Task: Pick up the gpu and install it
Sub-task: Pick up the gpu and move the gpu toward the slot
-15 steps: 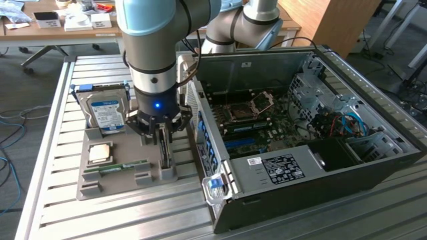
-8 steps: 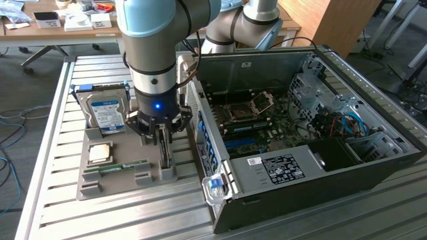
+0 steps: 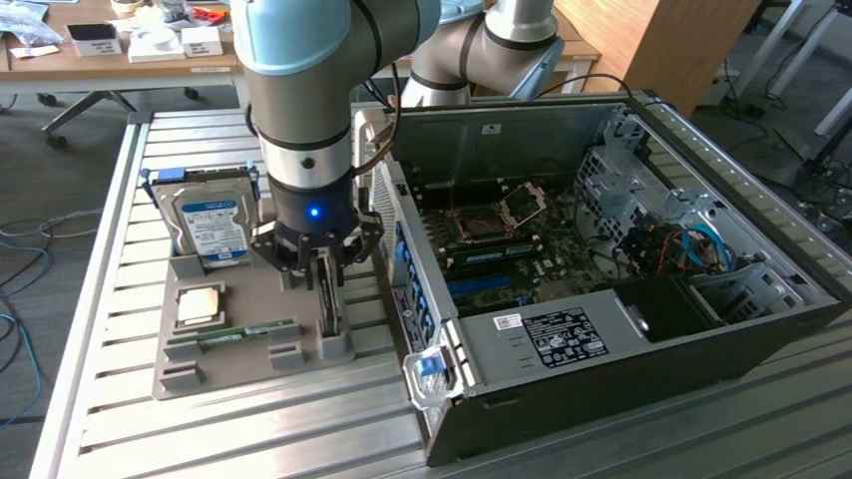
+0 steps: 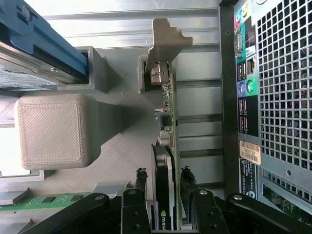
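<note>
Gripper: the gripper (image 3: pixel 323 261) hangs straight down over the grey printed holder (image 3: pixel 226 371), its jaws narrowly apart with one on each side of the gpu (image 3: pixel 329 307); a sliver of holder shows between one pad (image 4: pixel 141 181) and the card, so we judge it straddled rather than clamped
Gpu: it stands on its long edge in the holder's slotted posts, on the side of the holder nearest the PC case (image 3: pixel 745 309) and just beside the case's rear wall
Why on edge: we judge the upright stance leaves both flat faces free for the pads and suits a grasp from above
Why the case lies down: its open side faces up with the motherboard (image 3: pixel 513 235) flat inside, so we judge a top-down arm can reach the board
Neighbours: the hard drive (image 3: pixel 213 225) stands in its own cradle, while the CPU (image 3: pixel 200 303) lies flat and the memory stick (image 3: pixel 249 331) stands on its long edge; all are apart from the jaws
Exterior view adds: the whole layout of holder, case and slatted table (image 3: pixel 266 429); the card itself reads as a thin dark strip under the fingers
Wrist view adds: we look down the card's top edge and see the metal bracket (image 4: pixel 168 36) seated in a post, a dark shroud on one face, green board on the other, and the case's port panel (image 4: pixel 246 87) alongside
</note>
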{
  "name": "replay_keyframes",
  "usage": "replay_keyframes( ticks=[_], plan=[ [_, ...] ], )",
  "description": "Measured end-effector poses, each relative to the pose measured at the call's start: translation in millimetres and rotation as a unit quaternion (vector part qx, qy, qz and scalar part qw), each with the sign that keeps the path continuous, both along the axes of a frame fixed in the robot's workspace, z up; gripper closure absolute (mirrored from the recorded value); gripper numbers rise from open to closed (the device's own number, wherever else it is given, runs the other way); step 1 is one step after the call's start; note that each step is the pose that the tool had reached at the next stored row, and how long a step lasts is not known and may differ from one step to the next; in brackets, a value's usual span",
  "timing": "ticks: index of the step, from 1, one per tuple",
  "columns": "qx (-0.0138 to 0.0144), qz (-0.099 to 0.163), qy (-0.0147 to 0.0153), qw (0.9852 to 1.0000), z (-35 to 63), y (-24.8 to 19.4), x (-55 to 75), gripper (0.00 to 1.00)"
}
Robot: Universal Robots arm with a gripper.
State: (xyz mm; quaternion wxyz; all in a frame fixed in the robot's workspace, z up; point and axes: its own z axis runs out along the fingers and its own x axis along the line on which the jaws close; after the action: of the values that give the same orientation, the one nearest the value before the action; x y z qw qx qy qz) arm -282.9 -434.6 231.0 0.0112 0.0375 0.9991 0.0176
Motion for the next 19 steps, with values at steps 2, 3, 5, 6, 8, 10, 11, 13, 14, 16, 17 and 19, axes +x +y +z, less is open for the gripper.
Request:
replay_keyframes(
  ticks=[2, 3, 5, 6, 8, 10, 11, 13, 14, 16, 17, 19],
  plan=[
    [0.0, 0.0, 0.0, 1.0, 0.0, 0.0, 0.0, 0.58],
    [0.0, 0.0, 0.0, 1.0, 0.0, 0.0, 0.0, 0.58],
    [0.0, 0.0, 0.0, 1.0, 0.0, 0.0, 0.0, 0.58],
    [0.0, 0.0, 0.0, 1.0, 0.0, 0.0, 0.0, 0.58],
    [0.0, 0.0, 0.0, 1.0, 0.2, 0.0, 0.0, 0.58],
    [0.0, 0.0, 0.0, 1.0, 1.8, 0.0, 0.0, 0.58],
    [0.0, 0.0, 0.0, 1.0, 3.0, 0.0, 0.0, 0.58],
    [0.0, 0.0, 0.0, 1.0, 5.2, 0.0, 0.0, 0.58],
    [0.0, 0.0, 0.0, 1.0, 6.2, 0.0, 0.0, 0.58],
    [0.0001, 0.0, -0.0001, 1.0, 7.3, 0.0, 0.0, 0.58],
    [0.0001, 0.0, -0.0001, 1.0, 7.5, 0.0, -0.1, 0.58],
    [0.0, 0.0, 0.0, 1.0, 7.7, -0.1, 0.0, 0.58]
  ],
)
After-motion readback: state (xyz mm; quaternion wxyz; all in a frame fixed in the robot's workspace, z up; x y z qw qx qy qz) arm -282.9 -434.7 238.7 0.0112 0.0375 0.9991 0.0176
